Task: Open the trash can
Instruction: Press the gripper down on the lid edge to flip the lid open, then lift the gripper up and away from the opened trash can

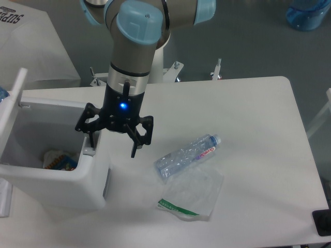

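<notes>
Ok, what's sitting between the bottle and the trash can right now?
In the fixed camera view, only the hand hangs over that stretch, fingers spread open, near the trash can rim. The tabletop towards the bottle is otherwise bare.

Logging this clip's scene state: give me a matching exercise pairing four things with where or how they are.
Things:
1. lid
2. bottle
3. bag
4. gripper

States:
A. lying on its side on the table, right of the bin
B. jaws spread, over the bin's right edge
C. swung up at the bin's left side
D. flat on the table, just in front of the bottle

Pairs: 1-C, 2-A, 3-D, 4-B
</notes>
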### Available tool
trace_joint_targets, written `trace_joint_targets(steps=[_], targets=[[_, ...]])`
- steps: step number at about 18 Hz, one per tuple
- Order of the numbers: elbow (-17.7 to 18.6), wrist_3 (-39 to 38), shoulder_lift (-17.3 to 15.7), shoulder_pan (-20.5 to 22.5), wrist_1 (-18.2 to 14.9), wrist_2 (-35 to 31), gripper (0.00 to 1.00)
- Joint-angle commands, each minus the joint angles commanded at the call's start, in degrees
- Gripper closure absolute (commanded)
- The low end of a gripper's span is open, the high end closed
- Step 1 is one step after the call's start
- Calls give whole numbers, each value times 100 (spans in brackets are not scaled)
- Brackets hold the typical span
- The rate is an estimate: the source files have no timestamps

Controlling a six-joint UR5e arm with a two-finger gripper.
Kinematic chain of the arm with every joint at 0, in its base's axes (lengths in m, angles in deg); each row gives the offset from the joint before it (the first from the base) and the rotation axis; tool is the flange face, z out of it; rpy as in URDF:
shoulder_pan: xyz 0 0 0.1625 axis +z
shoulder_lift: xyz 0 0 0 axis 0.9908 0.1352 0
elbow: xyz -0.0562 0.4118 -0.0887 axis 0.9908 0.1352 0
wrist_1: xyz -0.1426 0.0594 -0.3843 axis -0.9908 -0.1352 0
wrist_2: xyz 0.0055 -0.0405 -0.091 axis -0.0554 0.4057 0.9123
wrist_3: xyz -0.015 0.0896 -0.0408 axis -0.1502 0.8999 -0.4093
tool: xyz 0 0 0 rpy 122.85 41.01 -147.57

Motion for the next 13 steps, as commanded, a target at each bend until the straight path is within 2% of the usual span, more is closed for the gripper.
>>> trace_joint_targets(steps=[4,7,9,13], targets=[[-123,26,0,96,0,9,0],[-246,105,9,649,9,9,0],[-325,228,122,922,148,-9,0],[-352,1017,631,1519,597,-26,0]])
